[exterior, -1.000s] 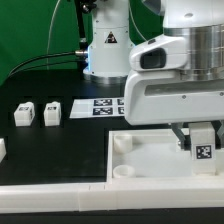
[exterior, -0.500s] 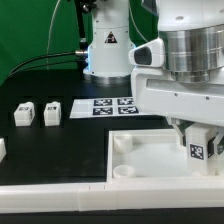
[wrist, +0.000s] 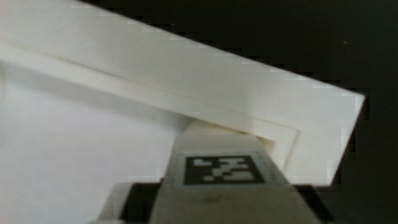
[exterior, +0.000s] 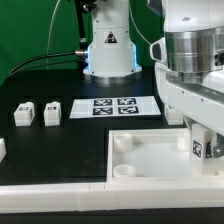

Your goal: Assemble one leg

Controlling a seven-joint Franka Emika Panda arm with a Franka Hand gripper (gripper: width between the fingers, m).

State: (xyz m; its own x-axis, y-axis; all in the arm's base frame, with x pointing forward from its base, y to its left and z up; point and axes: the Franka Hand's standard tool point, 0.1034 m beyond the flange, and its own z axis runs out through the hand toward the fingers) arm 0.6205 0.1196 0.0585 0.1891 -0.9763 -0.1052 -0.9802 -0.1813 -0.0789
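The end effector (exterior: 203, 143) is pinched on a leg (exterior: 201, 146), its tag facing out, held upright over the white tray's (exterior: 150, 150) corner at the exterior view's right.

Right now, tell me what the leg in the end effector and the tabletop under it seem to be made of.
The leg: apparently white plastic with a matte, even surface; a black-and-white marker tag sits on its face, possibly printed or stuck on. The tabletop: seemingly the same matte white plastic, with a raised rim and a round moulded corner socket. The end effector grips the leg at the tabletop's corner on the exterior view's right.
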